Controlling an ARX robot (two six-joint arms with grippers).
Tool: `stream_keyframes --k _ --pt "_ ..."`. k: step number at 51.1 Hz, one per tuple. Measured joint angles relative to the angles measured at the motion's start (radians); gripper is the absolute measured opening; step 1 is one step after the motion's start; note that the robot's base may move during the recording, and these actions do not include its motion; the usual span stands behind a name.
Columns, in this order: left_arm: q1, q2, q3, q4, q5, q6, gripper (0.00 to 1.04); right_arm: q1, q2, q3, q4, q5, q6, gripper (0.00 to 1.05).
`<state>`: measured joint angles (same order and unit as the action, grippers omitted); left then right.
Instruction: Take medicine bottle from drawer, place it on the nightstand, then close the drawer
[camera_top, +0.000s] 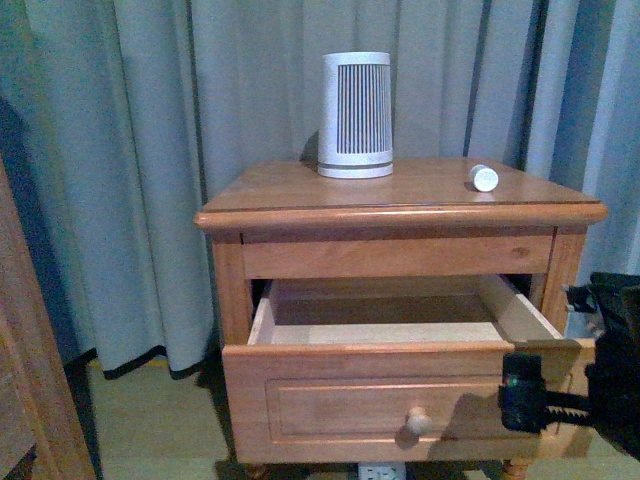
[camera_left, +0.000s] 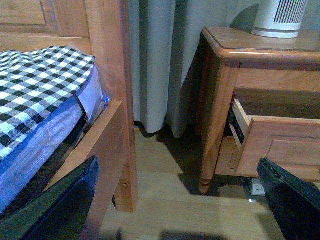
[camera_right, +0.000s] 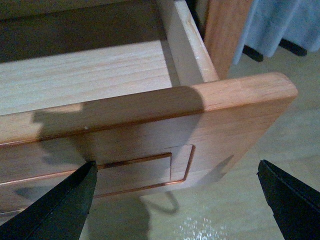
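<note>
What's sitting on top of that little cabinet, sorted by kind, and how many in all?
Small white medicine bottle, lying on its side: 1
Large white ribbed cylinder, upright: 1
Total on the nightstand: 2
The open drawer looks empty.

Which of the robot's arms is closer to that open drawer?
The right gripper, open just before the drawer front's right end. The left gripper hangs off beside the bed.

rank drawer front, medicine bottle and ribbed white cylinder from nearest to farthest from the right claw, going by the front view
1. Drawer front, right beside the right claw.
2. Medicine bottle, on the nightstand's right side.
3. Ribbed white cylinder, at the top's back middle.
</note>
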<state>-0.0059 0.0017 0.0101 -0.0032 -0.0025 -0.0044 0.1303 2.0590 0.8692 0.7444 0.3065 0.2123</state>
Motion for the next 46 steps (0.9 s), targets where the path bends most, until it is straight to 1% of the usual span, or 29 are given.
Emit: stream_keyframes --k 8,18,25,35,39,46 --pt "0.0 0.0 0.0 0.0 0.0 0.0 0.98 -0.009 0.121 0.199 -0.034 -0.008 -0.052 0.98" --pt "0.0 0.0 0.0 0.0 0.0 0.0 0.98 -0.017 0.271 0.474 -0.119 -0.015 -0.098 0.98" --pt "0.0 0.0 0.0 0.0 0.0 0.0 0.98 -0.018 0.33 0.572 -0.175 -0.024 -0.13 0.98" --pt "0.0 0.0 0.0 0.0 0.0 0.0 0.98 -0.018 0.327 0.594 -0.206 -0.038 -0.123 0.98" --pt "0.0 0.0 0.0 0.0 0.0 0.0 0.98 -0.021 0.278 0.535 -0.202 -0.025 -0.087 0.98" --pt "0.0 0.0 0.0 0.0 0.0 0.0 0.98 -0.026 0.083 0.341 -0.197 -0.032 -0.04 0.98"
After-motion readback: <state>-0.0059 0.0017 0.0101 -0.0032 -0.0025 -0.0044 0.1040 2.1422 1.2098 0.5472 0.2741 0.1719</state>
